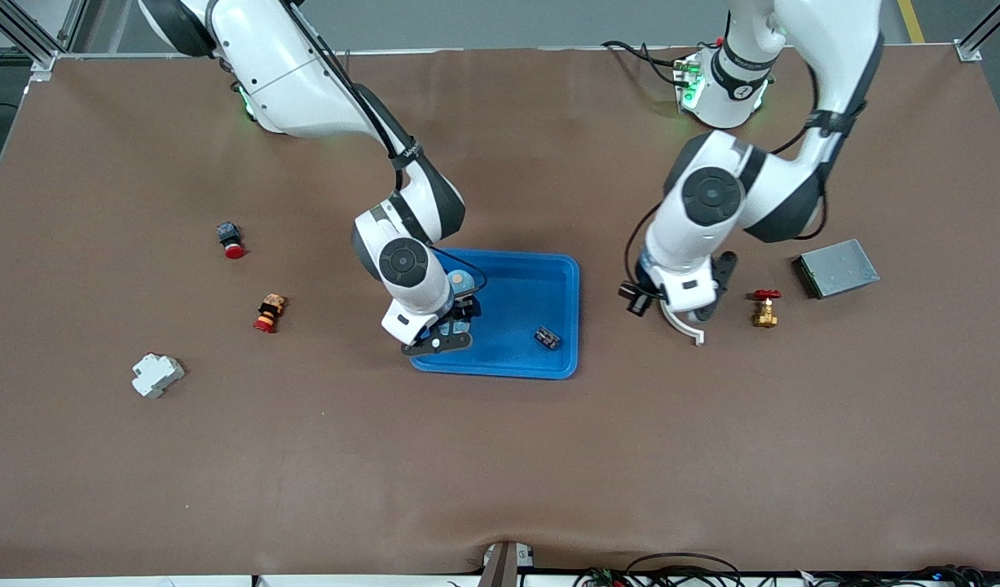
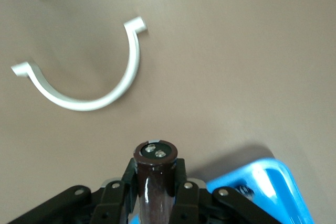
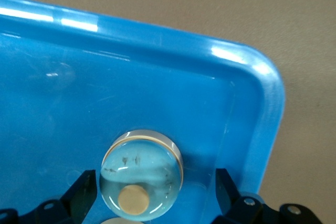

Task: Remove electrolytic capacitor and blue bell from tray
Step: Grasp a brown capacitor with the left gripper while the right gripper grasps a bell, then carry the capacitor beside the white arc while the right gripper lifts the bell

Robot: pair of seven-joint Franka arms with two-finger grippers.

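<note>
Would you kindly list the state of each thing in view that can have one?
Left pincer: shut on the capacitor, over bare table beside the white clip.
Right pincer: open, fingers either side of the blue bell.
Blue bell: in the tray, not gripped.
Tray: also holds a small dark part.
Valve: on the table.

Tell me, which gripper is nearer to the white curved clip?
Left. The left gripper, shut on the capacitor, hangs just beside the white curved clip; the right gripper is over the tray.
</note>
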